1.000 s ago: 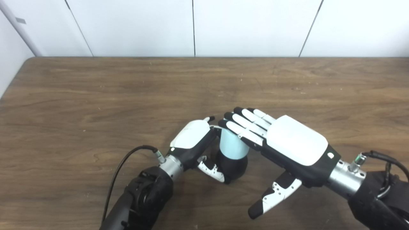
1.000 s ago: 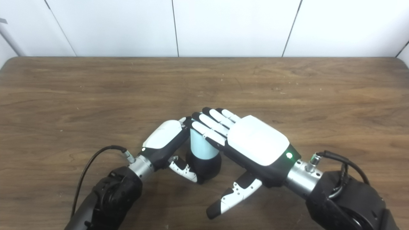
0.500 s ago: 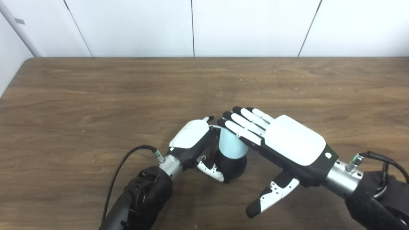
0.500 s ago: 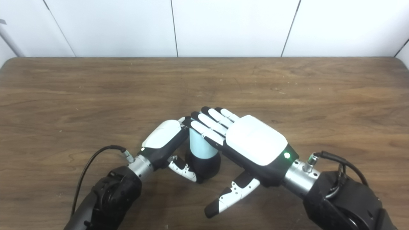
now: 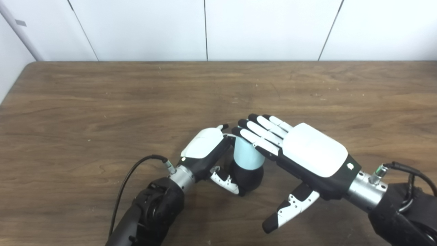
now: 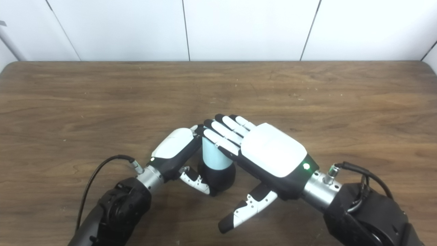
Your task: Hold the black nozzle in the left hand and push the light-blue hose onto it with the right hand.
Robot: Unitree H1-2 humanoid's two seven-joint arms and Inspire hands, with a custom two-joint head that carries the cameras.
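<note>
1. The black nozzle (image 5: 246, 177) was a rounded, bulbous piece standing upright near the bench's front edge.
2. The light-blue hose (image 5: 247, 156) was a short, smooth cylinder seated upright on top of the nozzle, its upper end hidden.

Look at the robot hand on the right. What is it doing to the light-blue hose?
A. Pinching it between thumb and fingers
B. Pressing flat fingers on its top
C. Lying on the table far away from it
B: the right robot hand lays straight, spread fingers over the top of the light-blue hose, thumb hanging free below, while the left robot hand wraps the black nozzle under it.
</note>
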